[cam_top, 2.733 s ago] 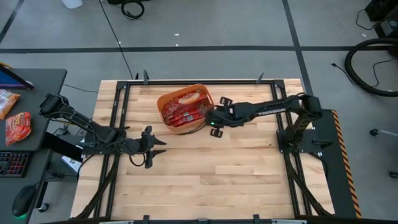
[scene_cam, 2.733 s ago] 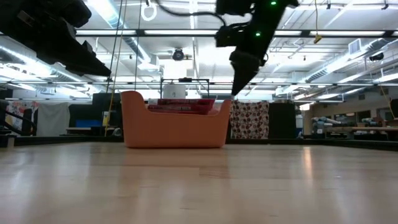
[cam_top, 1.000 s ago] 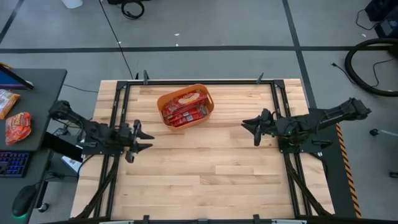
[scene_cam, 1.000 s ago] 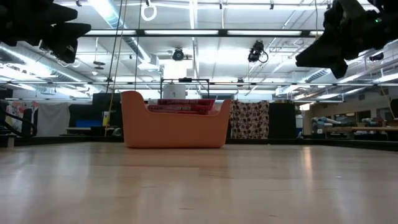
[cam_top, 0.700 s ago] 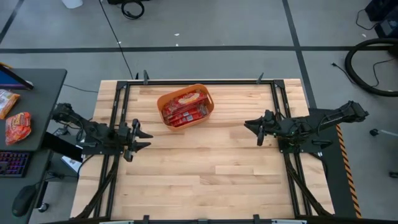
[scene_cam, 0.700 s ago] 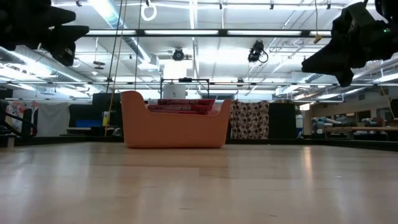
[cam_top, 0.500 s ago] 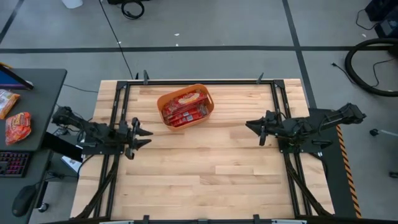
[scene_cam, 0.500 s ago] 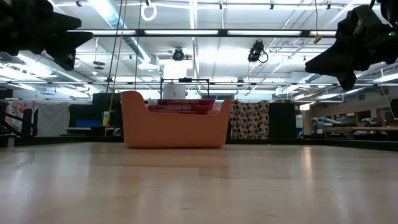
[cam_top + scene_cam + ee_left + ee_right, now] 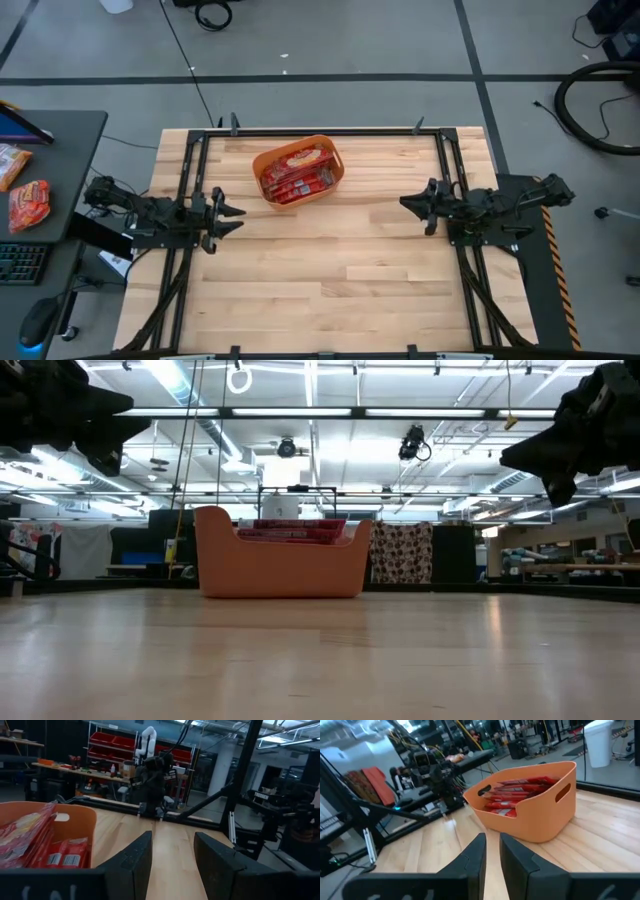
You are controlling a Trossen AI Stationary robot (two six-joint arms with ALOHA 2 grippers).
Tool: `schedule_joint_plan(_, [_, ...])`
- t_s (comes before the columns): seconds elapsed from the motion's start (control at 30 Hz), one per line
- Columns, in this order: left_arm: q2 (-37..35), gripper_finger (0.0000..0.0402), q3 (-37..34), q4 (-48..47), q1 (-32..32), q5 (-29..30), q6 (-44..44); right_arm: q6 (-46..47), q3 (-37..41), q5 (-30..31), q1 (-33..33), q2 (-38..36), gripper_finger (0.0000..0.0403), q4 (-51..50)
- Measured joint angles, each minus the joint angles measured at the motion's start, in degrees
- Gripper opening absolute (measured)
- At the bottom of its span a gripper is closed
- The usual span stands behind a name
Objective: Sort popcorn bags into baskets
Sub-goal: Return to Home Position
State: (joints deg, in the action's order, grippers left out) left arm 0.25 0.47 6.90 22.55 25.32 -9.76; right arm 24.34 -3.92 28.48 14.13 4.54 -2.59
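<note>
High view: popcorn bags [image 9: 293, 181] fill basket [image 9: 336, 170]; left gripper [image 9: 229, 214] and right gripper [image 9: 414, 205] sit well apart either side, left open, right shut, both empty; leaning bags could slump over its rim.

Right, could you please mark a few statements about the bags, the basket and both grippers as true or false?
1. The bags lie in the basket. True.
2. The left gripper holds a bag. False: it is open and empty, by the left side of the table.
3. The basket lies on its side. False: it stands upright.
4. The right gripper hangs apart from the basket, toward the table's right side. True.
</note>
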Motion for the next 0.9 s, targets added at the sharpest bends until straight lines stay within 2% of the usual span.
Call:
schedule_joint_plan(0.2, [0.0,0.0151,0.0,0.1,0.0,-1.0,0.1,-2.8,2.5,-2.1,0.0,-4.3,0.0058,5.2])
schedule_joint_plan(0.4, [0.0,0.0151,0.0,1.6,0.0,-3.7,1.4,-5.0,3.6,-4.5,0.0,-4.4,0.0058,7.8])
schedule_joint_plan(0.67, [0.0,0.0151,-0.1,4.7,0.1,-14.7,4.2,-9.2,3.6,-11.3,0.0,-4.4,0.0058,15.4])
schedule_joint_plan(0.9, [0.1,0.0151,-0.1,4.8,0.2,-16.2,6.4,-11.0,3.6,-10.1,0.0,-4.1,0.0058,13.4])
